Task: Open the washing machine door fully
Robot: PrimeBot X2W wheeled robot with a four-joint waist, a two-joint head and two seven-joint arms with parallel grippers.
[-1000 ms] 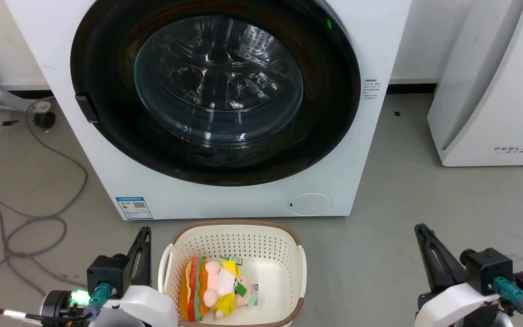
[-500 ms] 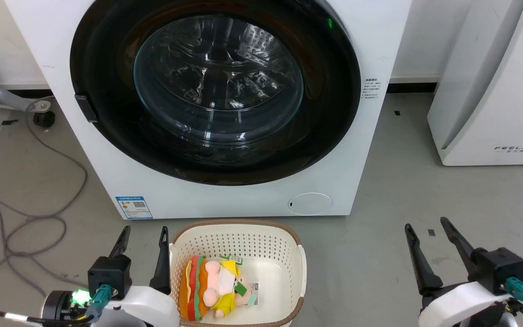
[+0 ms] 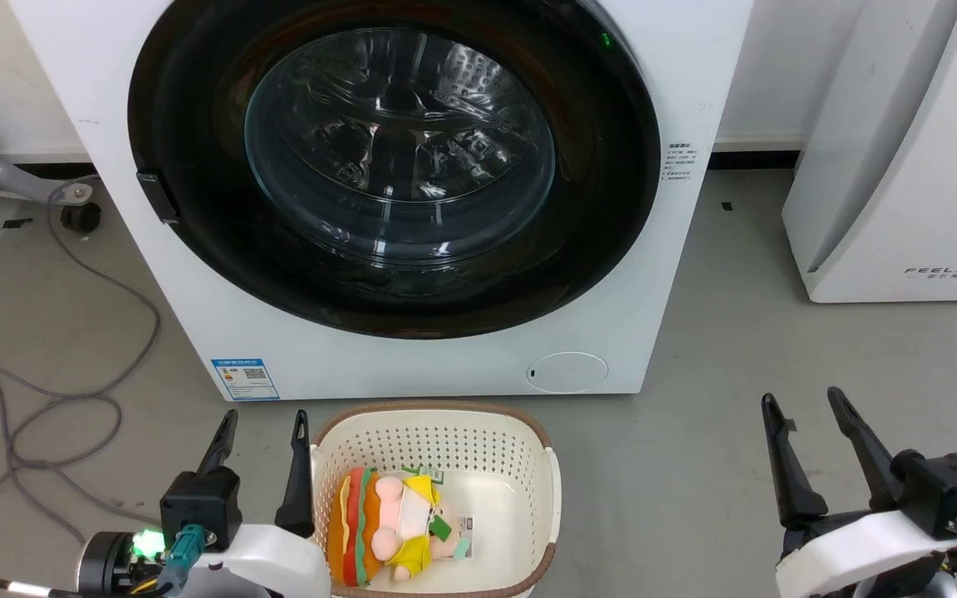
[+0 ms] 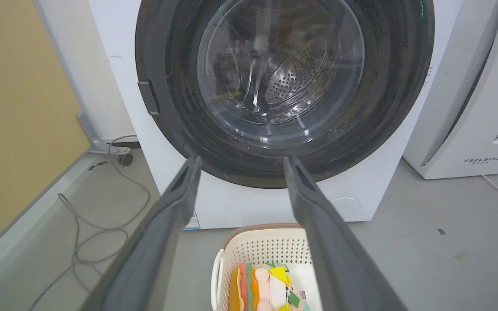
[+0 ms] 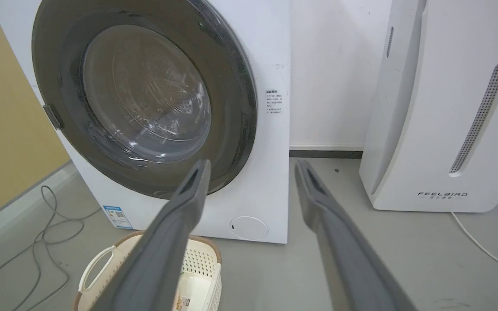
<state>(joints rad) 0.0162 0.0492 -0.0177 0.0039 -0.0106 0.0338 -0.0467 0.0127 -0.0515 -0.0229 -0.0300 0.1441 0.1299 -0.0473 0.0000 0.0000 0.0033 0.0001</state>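
Two grippers hang short of the washing machine (image 3: 412,365), fingers apart and empty: left gripper (image 3: 267,415) before its lower left corner beside the basket (image 3: 437,413), right gripper (image 3: 802,397) over bare floor off its right edge. The washing machine door (image 3: 395,166) lies shut, flush in its front.

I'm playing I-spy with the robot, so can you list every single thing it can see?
Washer: 1, white, middle, against the wall.
Door: 1, black with clear glass, washer front, shut.
Basket: 1, cream, floor before washer.
Toys: 2, many-coloured, in basket.
Cables: a few, grey, floor at left.
Unit: 1, white, right of washer.
Left hand: 1, dark fingers, open, beside basket.
Right hand: 1, dark fingers, open, over floor at right.
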